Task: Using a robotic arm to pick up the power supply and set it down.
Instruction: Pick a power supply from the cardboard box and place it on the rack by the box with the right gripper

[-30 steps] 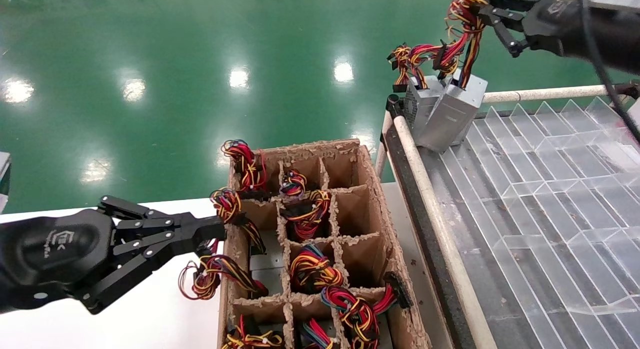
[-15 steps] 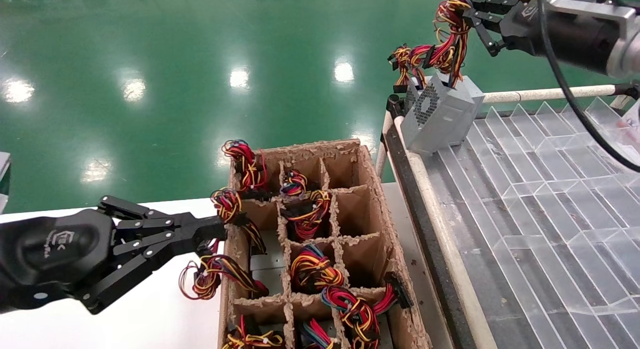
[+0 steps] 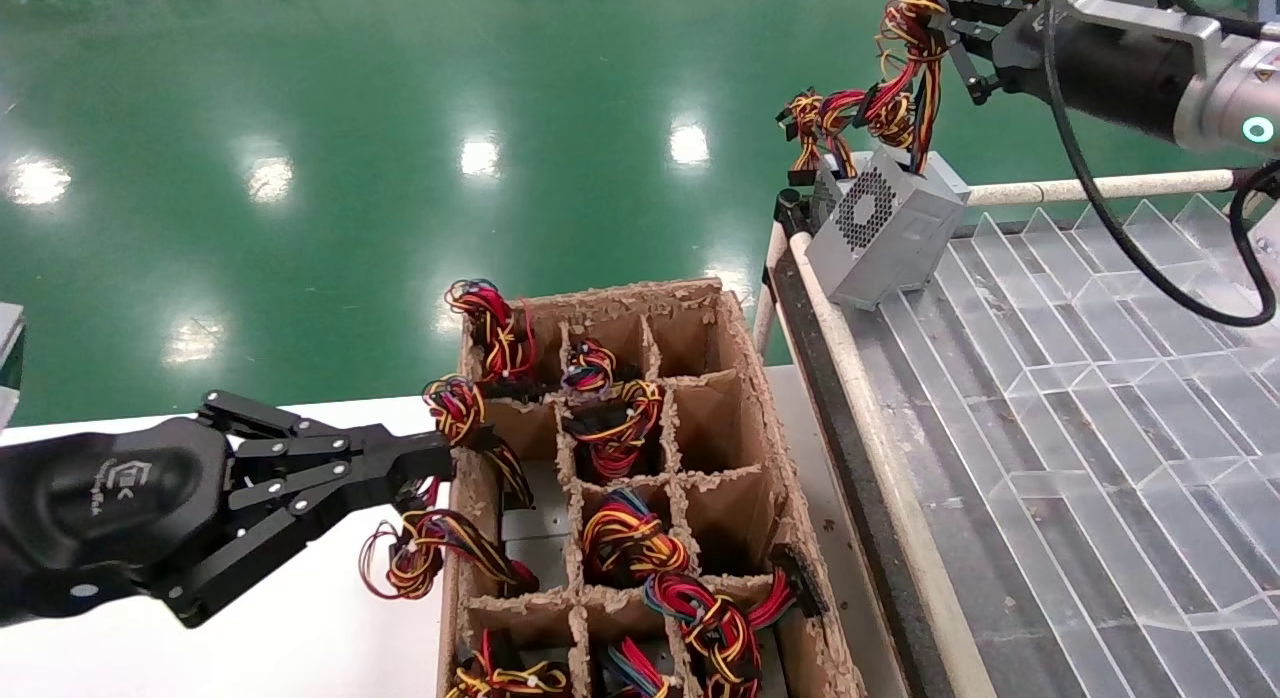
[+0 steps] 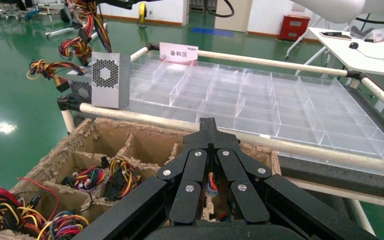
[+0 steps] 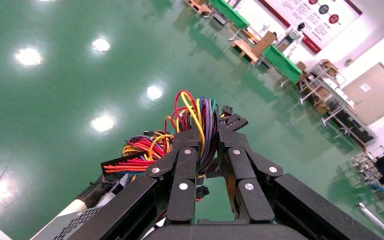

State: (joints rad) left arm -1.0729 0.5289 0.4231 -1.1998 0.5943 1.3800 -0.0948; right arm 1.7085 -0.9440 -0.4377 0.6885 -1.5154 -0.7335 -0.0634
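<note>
Right gripper (image 3: 950,23): at the far right, above the far-left corner of the tray; its fingers are closed around the wire bundle (image 3: 905,73) of the PSU. In the right wrist view the fingers (image 5: 187,150) pinch the looped wires (image 5: 200,117) between them.
PSU (image 3: 890,228): grey box hanging by its wires, tilted, with the perforated fan face toward the left. Its lower corner is at the tray's corner; whether it touches the tray cannot be told.
Second PSU (image 3: 825,193): mostly hidden behind the held one; only a grey edge and its wires (image 3: 805,123) show.
Tray (image 3: 1100,398): clear dividers, cut off at the right and bottom edges.
Left gripper (image 3: 440,456): low at the left, fingers pressed together with nothing between them, the tip just at the left wall of the box (image 3: 750,378).
Box: cardboard, with a ragged divider grid; several cells hold wire bundles, the units beneath largely hidden. Its near end is cut off.
Loose bundle (image 3: 420,553): hangs outside the box's left wall, below the left gripper.
</note>
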